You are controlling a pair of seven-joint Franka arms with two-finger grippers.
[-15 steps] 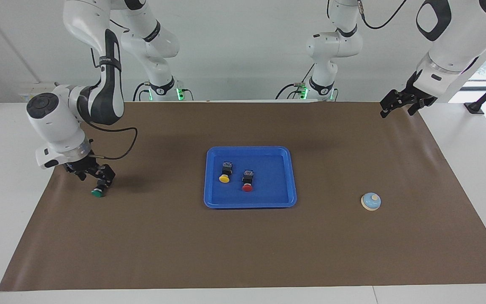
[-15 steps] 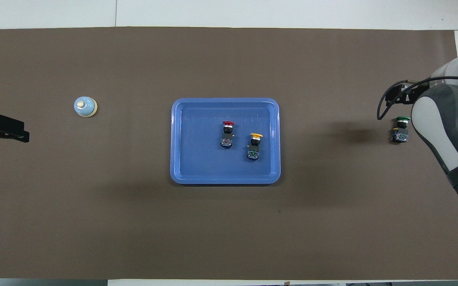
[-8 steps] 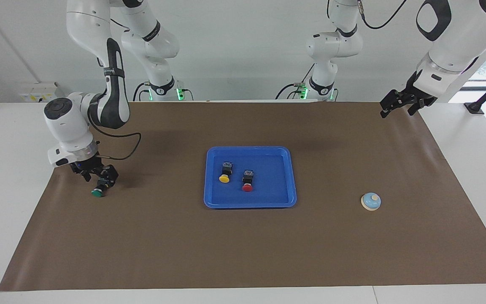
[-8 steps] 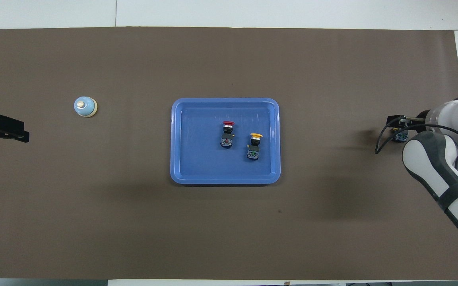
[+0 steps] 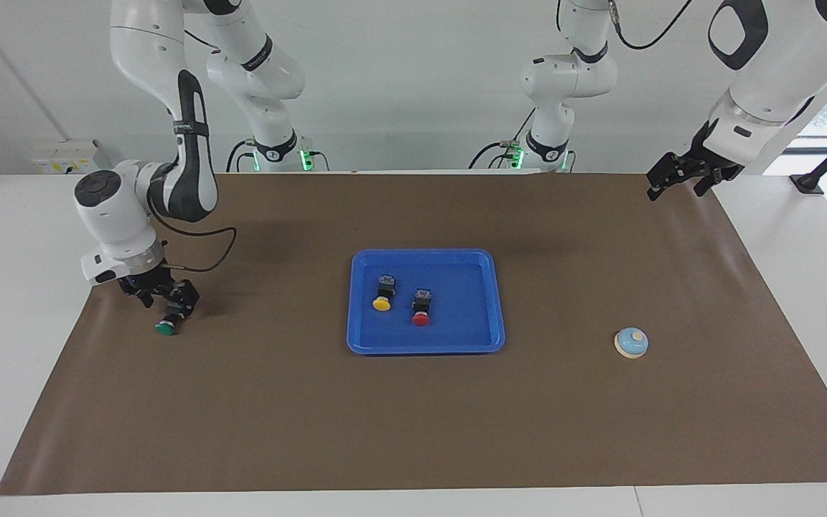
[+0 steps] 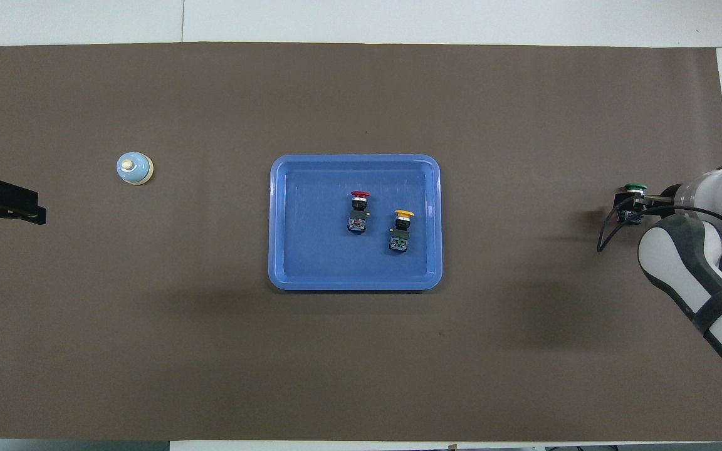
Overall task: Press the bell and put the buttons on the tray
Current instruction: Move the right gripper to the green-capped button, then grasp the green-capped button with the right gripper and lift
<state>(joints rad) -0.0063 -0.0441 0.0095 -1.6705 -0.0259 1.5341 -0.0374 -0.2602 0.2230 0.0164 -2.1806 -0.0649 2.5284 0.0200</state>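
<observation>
Over the last second the right arm had drawn its wrist in and lowered the right gripper (image 5: 169,305) onto the green-capped black push button (image 5: 166,327), which lay on its side on the brown table mat (image 5: 413,416) toward the right arm's end of the table; everything else had kept its place. The right gripper's jaws stood spread on either side of the button's black body, and they were not pressing it. The shallow bright-blue rectangular plastic tray (image 5: 497,301) sat in the middle of the mat, holding the yellow-capped push button (image 5: 382,296) and the red-capped push button (image 5: 421,310), both on their sides, close together but apart. The small light-blue dome bell (image 5: 631,342) with its cream rim and tan knob stood alone toward the left arm's end. The left arm waited, the left gripper (image 5: 675,178) hanging wide open and empty above the middle of the mat's left end.
</observation>
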